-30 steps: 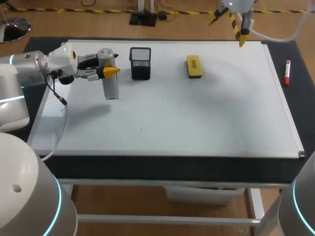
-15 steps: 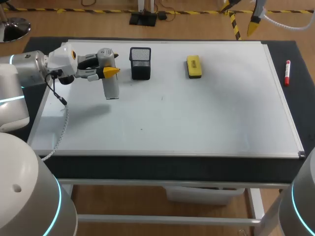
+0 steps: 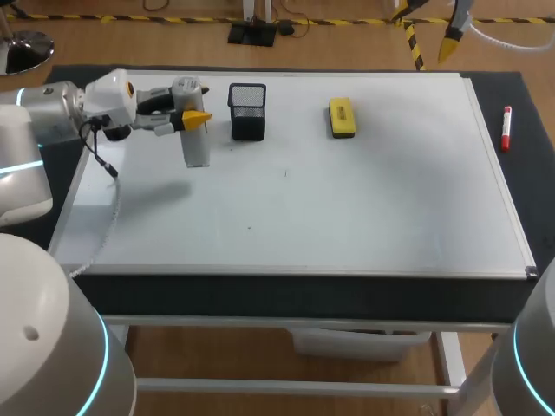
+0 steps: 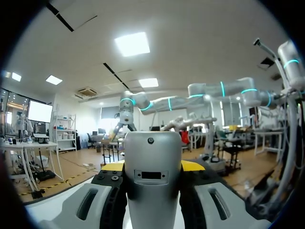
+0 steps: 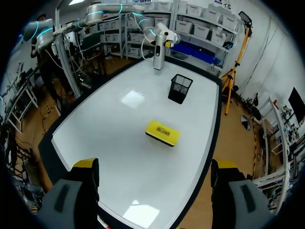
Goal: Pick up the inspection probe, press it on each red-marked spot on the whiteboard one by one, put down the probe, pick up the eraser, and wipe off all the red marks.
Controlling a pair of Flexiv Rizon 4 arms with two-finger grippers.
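Note:
The grey inspection probe point(image 3: 196, 146) hangs upright over the whiteboard's point(image 3: 364, 208) far left part, with my left gripper point(image 3: 188, 117) shut on its top. In the left wrist view the probe point(image 4: 152, 176) fills the gap between the yellow tips of that gripper point(image 4: 152, 167). The yellow eraser point(image 3: 342, 117) lies flat near the far edge, right of the middle. My right gripper point(image 3: 425, 30) is high beyond the far right edge, open and empty. In its own view the right gripper point(image 5: 156, 166) looks down on the eraser point(image 5: 162, 132) and the distant probe point(image 5: 158, 56). I can make out no red marks.
A black mesh pen holder point(image 3: 248, 111) stands just right of the probe, also seen as the holder point(image 5: 180, 88) from the right wrist. A red marker point(image 3: 506, 127) lies on the dark mat right of the board. Two tiny dark specks point(image 3: 285, 173) dot the board.
My left gripper has carried the probe slightly toward the far edge. My right gripper moved right and farther off past the table's far edge.

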